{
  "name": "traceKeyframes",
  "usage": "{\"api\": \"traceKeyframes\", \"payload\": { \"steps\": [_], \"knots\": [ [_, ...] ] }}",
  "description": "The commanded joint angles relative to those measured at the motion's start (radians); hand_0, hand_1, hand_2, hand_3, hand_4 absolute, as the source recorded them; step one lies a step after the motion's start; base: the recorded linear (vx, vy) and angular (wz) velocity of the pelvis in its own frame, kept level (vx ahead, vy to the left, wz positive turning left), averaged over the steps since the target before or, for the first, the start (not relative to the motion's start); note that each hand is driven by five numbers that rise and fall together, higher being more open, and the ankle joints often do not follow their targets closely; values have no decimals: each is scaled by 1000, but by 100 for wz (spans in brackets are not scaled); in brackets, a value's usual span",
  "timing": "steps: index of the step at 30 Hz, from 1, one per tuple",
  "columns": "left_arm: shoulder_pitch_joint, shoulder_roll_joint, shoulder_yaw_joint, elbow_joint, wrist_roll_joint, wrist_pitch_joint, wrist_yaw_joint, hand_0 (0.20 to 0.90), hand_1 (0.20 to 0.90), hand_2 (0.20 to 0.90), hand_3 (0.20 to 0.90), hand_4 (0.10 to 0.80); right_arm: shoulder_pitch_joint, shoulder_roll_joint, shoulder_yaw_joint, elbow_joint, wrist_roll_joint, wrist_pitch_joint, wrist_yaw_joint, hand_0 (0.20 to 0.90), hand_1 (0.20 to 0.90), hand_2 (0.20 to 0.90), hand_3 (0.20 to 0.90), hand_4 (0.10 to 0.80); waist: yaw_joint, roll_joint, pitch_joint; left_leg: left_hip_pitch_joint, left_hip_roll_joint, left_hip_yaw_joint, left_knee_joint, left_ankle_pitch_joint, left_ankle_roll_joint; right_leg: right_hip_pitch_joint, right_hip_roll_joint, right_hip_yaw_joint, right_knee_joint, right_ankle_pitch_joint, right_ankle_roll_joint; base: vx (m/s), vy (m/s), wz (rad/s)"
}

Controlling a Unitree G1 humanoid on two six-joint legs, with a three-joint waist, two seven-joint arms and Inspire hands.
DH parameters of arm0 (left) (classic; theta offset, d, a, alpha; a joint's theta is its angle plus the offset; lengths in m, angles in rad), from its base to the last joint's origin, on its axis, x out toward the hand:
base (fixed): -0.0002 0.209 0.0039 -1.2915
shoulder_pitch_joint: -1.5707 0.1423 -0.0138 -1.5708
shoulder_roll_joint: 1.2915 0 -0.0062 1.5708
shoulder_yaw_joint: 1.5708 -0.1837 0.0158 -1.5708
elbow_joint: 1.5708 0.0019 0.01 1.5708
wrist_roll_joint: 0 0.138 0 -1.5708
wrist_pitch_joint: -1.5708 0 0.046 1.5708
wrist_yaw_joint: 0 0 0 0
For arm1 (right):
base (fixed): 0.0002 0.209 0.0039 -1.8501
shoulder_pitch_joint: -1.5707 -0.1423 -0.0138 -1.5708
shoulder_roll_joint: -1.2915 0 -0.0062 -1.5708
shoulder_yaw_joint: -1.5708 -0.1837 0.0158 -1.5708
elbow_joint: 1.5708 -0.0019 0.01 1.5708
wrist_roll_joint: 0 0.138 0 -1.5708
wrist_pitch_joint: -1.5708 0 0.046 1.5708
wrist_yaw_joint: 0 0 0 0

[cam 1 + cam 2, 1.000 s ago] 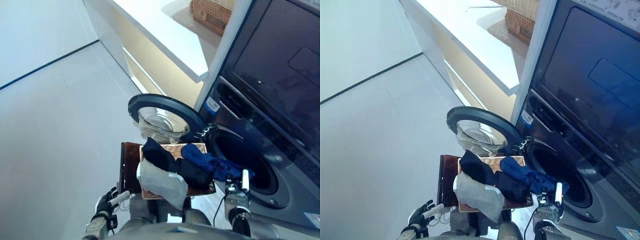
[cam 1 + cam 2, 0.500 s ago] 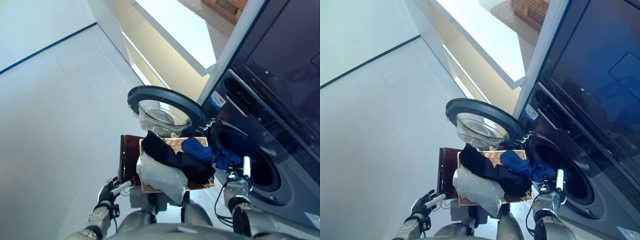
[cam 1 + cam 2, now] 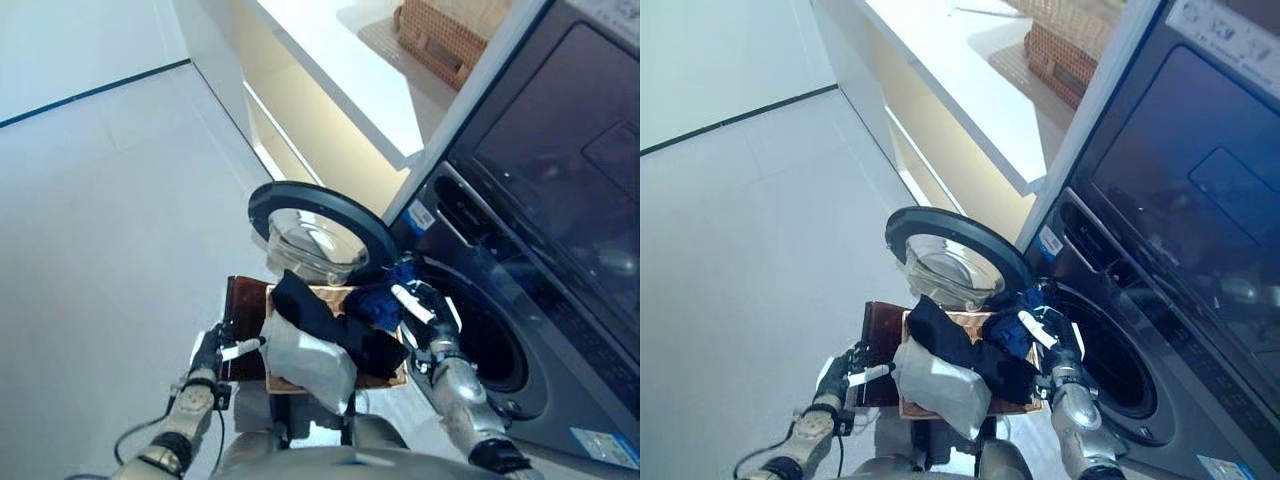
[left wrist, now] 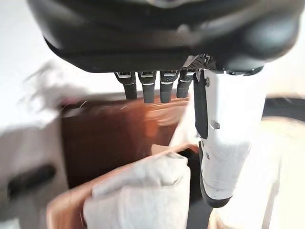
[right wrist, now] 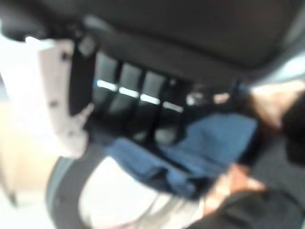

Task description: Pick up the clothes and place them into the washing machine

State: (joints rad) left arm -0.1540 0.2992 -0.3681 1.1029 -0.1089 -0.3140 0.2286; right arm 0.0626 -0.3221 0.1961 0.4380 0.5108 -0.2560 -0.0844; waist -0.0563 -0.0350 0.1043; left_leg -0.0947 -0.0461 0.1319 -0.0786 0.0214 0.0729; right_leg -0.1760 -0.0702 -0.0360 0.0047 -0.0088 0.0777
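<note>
Clothes lie heaped in a copper-coloured tray (image 3: 283, 383) that stands on a dark brown stool (image 3: 240, 320) just before the open washing machine (image 3: 500, 330). I count three pieces: a blue garment (image 3: 375, 298) at the tray's far right corner, nearest the drum; a black garment (image 3: 310, 310) across the middle; and a grey garment (image 3: 305, 365) hanging over the near edge.

The right robot hand (image 3: 425, 310) is at the blue garment, on its drum side, with fingers bent over the cloth; the right wrist view shows blue cloth (image 5: 205, 148) right under the fingers (image 5: 143, 102), but I cannot tell whether they have closed on it. The blue piece runs lengthwise from the tray toward the drum opening, so the carry looks short and sideways to the right.

The left robot hand (image 3: 212, 352) hangs by the stool's left edge, fingers relaxed, holding nothing. The round door (image 3: 320, 225) stands open beyond the tray.
</note>
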Motion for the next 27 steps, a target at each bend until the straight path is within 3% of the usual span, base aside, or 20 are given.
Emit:
{"api": "traceKeyframes", "payload": {
  "steps": [1,8,14,27],
  "knots": [
    [-40,23,-24,-16,167,-44,56,900,900,900,900,800,53,-99,-22,-225,-25,-70,73,200,200,200,200,300,-9,-11,-104,-24,-22,2,53,-64,-61,24,1,-26,-37,67,4,47,-7,-8],
    [-46,28,-69,-61,236,-43,50,900,900,900,900,800,109,-188,-66,-404,23,-57,154,200,200,200,200,300,-17,-19,-140,15,-19,9,33,-67,-63,55,5,-25,-50,66,8,32,-4,-3],
    [-80,-3,-130,-88,254,-36,36,900,900,900,900,800,110,-208,-88,-476,59,-46,165,200,200,200,200,300,-28,-22,-157,23,-15,10,9,-57,-66,58,10,-26,-60,69,8,2,-7,1],
    [-138,-51,-187,-93,209,-10,21,900,900,900,900,800,87,-296,-65,-669,175,-13,215,200,200,200,200,300,-39,-29,-183,37,-12,15,5,-61,-68,71,15,-25,-66,69,8,5,-7,-3]
  ]
}}
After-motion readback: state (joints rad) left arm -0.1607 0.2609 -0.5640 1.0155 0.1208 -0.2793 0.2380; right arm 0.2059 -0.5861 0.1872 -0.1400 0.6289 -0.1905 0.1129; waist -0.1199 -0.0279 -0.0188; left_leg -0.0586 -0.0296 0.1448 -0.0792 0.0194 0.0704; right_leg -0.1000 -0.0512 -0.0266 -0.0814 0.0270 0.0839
